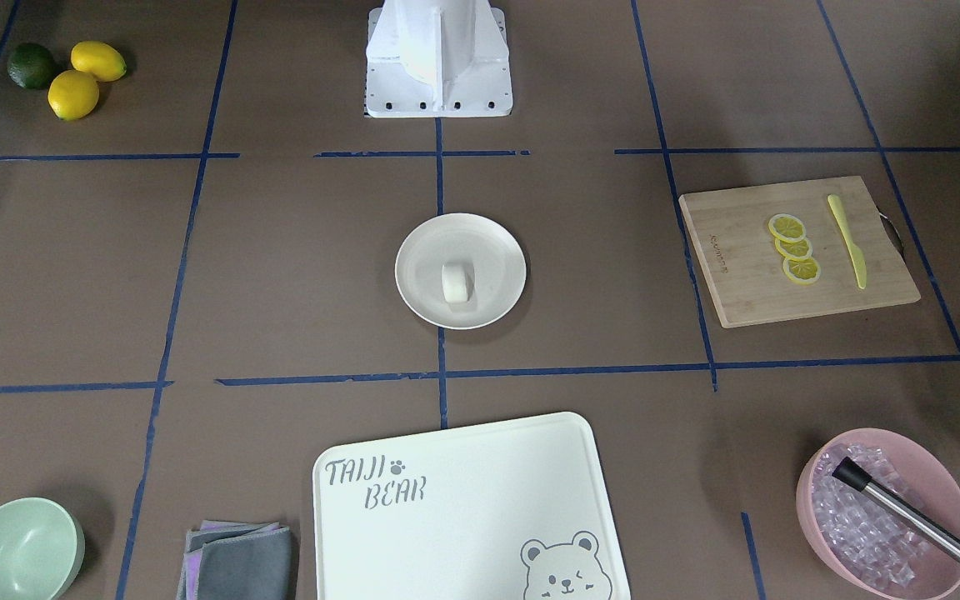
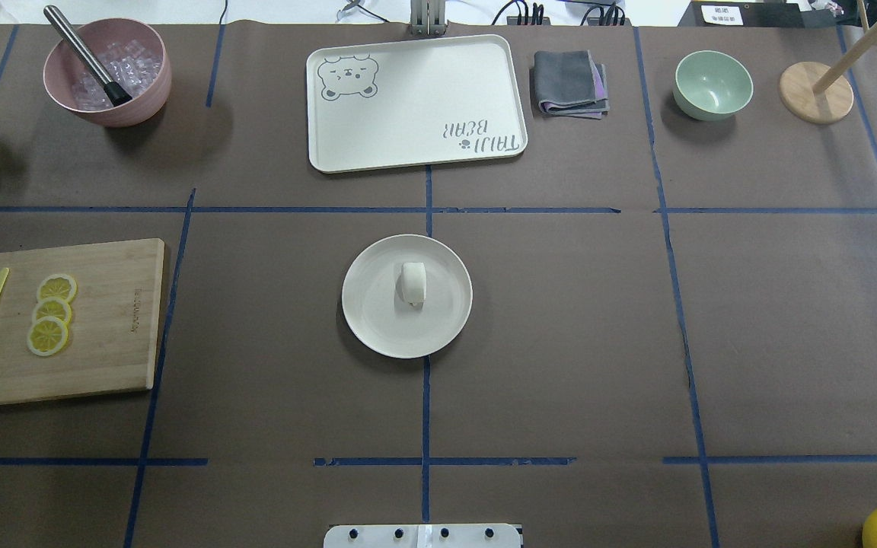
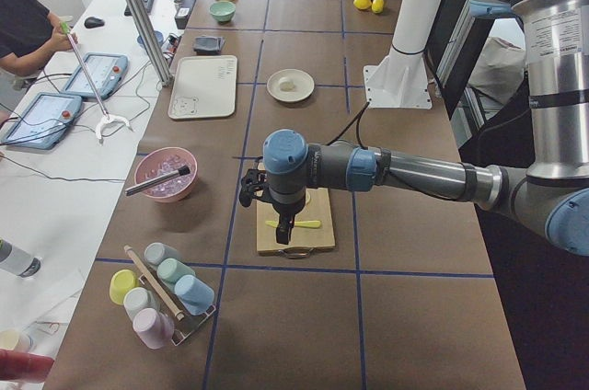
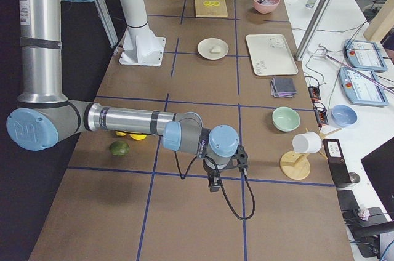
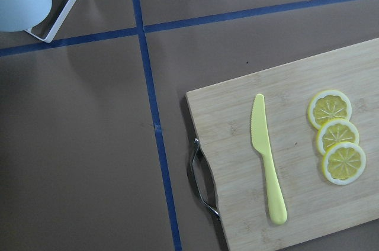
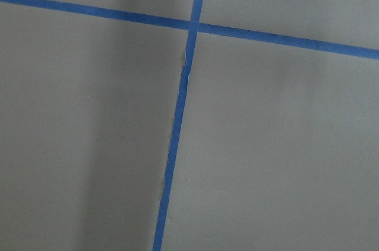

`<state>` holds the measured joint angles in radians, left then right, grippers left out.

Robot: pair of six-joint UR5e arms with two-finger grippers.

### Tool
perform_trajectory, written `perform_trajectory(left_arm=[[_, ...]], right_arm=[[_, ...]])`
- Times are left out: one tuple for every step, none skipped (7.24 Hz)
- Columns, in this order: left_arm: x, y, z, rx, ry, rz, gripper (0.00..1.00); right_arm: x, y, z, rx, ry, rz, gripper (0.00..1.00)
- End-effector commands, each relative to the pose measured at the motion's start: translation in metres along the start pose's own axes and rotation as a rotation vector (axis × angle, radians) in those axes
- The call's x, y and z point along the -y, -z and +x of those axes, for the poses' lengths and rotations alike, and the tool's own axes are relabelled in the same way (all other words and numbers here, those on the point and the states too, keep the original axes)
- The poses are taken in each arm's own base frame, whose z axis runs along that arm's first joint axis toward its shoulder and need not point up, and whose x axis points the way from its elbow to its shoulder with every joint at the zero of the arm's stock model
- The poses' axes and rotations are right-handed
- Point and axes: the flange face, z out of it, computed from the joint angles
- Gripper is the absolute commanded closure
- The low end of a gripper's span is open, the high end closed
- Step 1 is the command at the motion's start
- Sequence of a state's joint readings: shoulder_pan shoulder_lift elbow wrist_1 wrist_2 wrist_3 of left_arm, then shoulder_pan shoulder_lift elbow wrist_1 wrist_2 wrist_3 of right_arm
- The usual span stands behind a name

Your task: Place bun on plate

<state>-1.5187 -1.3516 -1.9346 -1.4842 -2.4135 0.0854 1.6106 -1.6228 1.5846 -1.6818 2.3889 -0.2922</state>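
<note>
The brown table (image 2: 256,396), gridded with blue tape, shows no arm in either the overhead or the front-facing view. Only the side views show them. The left arm (image 3: 414,172) reaches out over the wooden cutting board (image 5: 308,162) at its own end of the table. The right arm (image 4: 129,119) hangs over bare table at the opposite end. Both are well apart from the centre.

The plate (image 2: 377,327) sits at the middle of the table, just ahead of the robot's base. The bun (image 2: 412,283) lies on it, a little off centre and clear of the rim, so the placing looks done.

The bun looks light and soft, matte rather than slippery, and likely to dent under a hard squeeze. If it needed shifting, a gentle pinch across its narrower sides, low on the body, would suit it best.

The left gripper (image 3: 282,229) points down above the board. The right gripper (image 4: 213,184) points down at the table. Each appears only in a side view, and neither wrist camera shows its own fingers. Either pair of jaws stands wide open, and nothing can be seen held in either
</note>
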Motion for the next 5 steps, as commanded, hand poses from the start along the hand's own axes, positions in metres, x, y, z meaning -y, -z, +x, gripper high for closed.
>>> perform_trajectory(left_arm=[[-0.012, 0.003, 0.005, 0.001, -0.006, 0.002, 0.00], [-0.013, 0.007, 0.009, 0.000, -0.016, 0.008, 0.00], [-0.012, 0.012, 0.015, 0.001, -0.029, 0.018, 0.00], [-0.011, 0.013, 0.015, 0.002, -0.030, 0.019, 0.00], [-0.005, 0.016, 0.019, 0.003, -0.038, 0.024, 0.00]], right_arm=[[0.001, -0.001, 0.001, 0.000, -0.003, -0.002, 0.00], [0.001, 0.000, 0.000, 0.001, 0.002, 0.002, 0.00], [0.001, 0.000, 0.000, 0.002, 0.004, 0.002, 0.00], [-0.001, 0.002, -0.003, 0.006, 0.012, 0.006, 0.00], [-0.001, 0.001, -0.002, 0.008, 0.011, 0.005, 0.00]])
